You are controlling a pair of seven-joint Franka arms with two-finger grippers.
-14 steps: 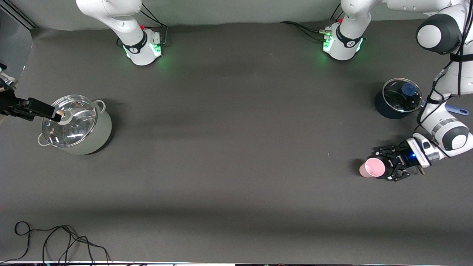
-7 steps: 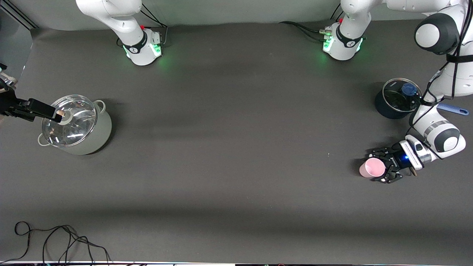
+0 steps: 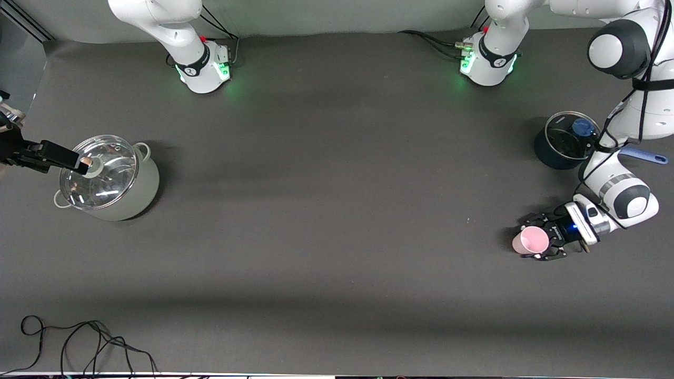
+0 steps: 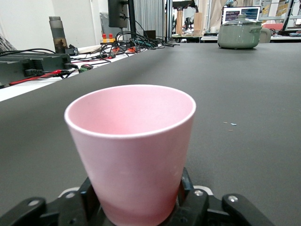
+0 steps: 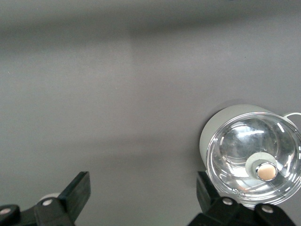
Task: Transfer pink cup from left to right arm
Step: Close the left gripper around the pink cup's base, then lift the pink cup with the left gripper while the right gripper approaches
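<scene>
The pink cup [image 3: 531,241] stands upright on the dark table at the left arm's end, nearer to the front camera than the dark blue pot. My left gripper [image 3: 532,242] reaches in level with the table and is closing on the cup's lower part. In the left wrist view the pink cup [image 4: 134,146] fills the middle, and a black finger [image 4: 186,182] is at each side of its base. My right gripper [image 3: 73,160] hangs high beside the grey pot at the right arm's end. The right gripper [image 5: 143,188] is open and holds nothing.
A grey-green pot with a glass lid [image 3: 113,181] stands at the right arm's end. A dark blue pot with a glass lid [image 3: 566,141] and a blue handle [image 3: 645,155] sits close to the left arm. Loose cables [image 3: 79,342] lie near the table's front corner.
My left gripper slid forward round the pink cup and its fingers began to close on it. The cup stayed in place. The right arm has not moved.
</scene>
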